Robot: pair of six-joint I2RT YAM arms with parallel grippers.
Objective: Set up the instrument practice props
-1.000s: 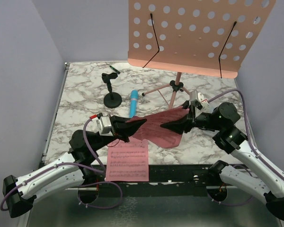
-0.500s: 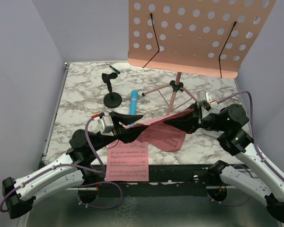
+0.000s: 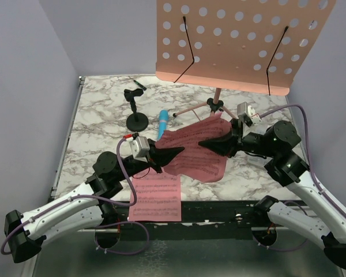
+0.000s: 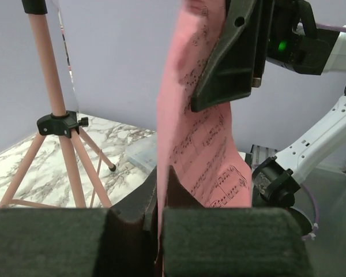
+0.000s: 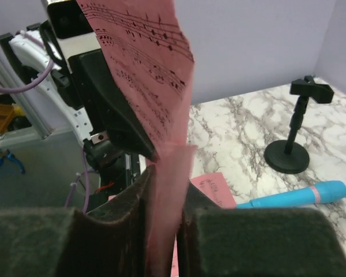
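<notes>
A pink sheet-music page [image 3: 193, 151] hangs in the air between my two grippers, above the table's near middle. My left gripper [image 3: 176, 152] is shut on its left edge; the page [image 4: 207, 144] rises from between the jaws in the left wrist view. My right gripper [image 3: 206, 144] is slightly open around its right edge; the page [image 5: 155, 75] shows in the right wrist view. A second pink page [image 3: 155, 197] lies flat at the near edge. The salmon-pink music stand [image 3: 242, 43] stands at the back right. The light-blue stick [image 3: 162, 125] lies left of the tripod legs [image 3: 214, 109].
A small black microphone stand [image 3: 136, 118] with a round base stands left of the blue stick. A dark pen-like object [image 3: 139, 85] lies by the back wall. Grey walls close in the marble table [image 3: 98, 115] on the left, back and right.
The right gripper has lifted its side of the held page higher and carried it a little toward the music stand. The left gripper moved right and down. The page on the table has not moved.
</notes>
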